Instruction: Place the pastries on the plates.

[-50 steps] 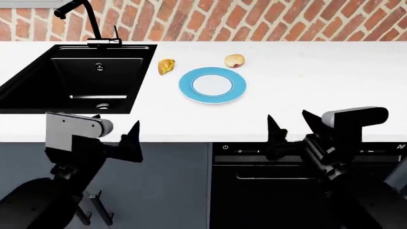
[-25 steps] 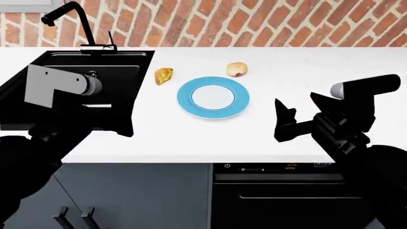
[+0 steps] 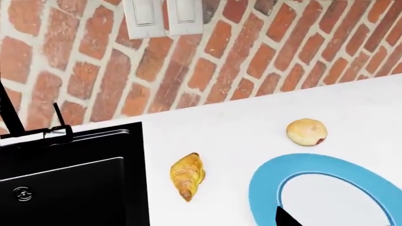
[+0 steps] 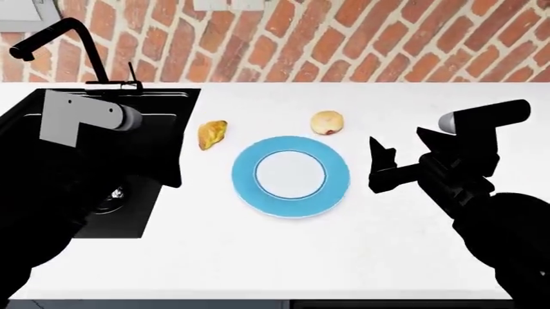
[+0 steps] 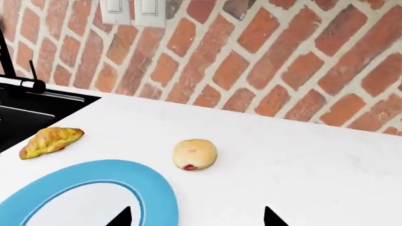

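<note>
The golden-brown croissant [image 4: 211,134] lies on the white counter beside the sink; it also shows in the left wrist view [image 3: 187,175] and the right wrist view [image 5: 50,141]. The round pale bun with a reddish spot [image 4: 326,122] [image 3: 306,132] [image 5: 195,154] lies behind the blue-rimmed plate [image 4: 290,175] [image 3: 270,183] [image 5: 157,193], which is empty. No other plate is in view. My left gripper [image 4: 161,166] hovers over the sink's edge, left of the plate; one fingertip [image 3: 285,218] shows. My right gripper [image 4: 402,153] [image 5: 196,217] is open and empty, right of the plate.
A black sink [image 4: 112,212] with a black faucet [image 4: 51,35] fills the counter's left side. A brick wall [image 4: 344,38] with white switches [image 3: 163,16] runs behind. The white counter [image 4: 284,257] stretches to the front and right.
The head view has moved in, so the counter shows more from above. Both arms have risen over the counter, the left one above the sink. Pastries and plate have not moved.
</note>
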`<state>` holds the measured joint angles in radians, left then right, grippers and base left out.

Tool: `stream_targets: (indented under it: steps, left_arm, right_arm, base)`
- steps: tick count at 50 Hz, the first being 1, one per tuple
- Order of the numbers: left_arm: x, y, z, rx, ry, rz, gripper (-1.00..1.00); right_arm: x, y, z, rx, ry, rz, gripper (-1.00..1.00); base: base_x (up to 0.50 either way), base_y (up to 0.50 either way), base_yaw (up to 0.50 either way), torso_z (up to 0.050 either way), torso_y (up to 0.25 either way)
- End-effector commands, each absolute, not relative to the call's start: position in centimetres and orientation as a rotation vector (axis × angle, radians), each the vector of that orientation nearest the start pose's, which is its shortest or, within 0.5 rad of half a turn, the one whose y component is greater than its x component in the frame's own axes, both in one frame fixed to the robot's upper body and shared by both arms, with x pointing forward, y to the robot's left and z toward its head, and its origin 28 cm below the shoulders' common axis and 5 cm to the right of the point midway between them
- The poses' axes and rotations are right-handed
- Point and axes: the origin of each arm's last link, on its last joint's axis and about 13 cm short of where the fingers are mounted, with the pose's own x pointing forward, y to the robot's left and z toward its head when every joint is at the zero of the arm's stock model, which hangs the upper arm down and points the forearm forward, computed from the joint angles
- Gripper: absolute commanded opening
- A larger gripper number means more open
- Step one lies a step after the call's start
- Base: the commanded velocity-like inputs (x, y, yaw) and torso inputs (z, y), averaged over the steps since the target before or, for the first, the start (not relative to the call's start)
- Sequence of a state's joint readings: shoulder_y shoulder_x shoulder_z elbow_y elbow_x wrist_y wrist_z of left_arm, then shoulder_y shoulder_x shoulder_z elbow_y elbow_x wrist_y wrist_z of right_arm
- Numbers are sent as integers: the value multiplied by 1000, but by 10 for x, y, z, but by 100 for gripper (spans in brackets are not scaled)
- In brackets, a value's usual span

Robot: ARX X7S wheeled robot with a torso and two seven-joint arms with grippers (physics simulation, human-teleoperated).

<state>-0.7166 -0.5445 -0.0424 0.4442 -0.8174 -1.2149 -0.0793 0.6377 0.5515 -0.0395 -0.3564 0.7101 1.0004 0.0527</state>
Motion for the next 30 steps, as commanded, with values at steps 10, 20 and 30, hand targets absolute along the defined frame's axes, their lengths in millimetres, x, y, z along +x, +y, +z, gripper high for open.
stream_targets:
  steps: [10, 20, 30]
  left_arm:
    - [265, 283, 222, 59, 129, -280, 100]
    - [269, 280, 222, 66, 134, -288, 100]
    - [270, 280, 221, 63, 159, -301, 100]
  right_arm:
    - [276, -176, 200, -88, 114, 233, 100]
    - [277, -175, 202, -86, 125, 228, 100]
    - [280, -173, 209, -98, 127, 233, 100]
  base:
    - [441, 0, 0, 0, 0]
    - [350, 0, 0, 0, 1]
    - [273, 0, 0, 0, 1]
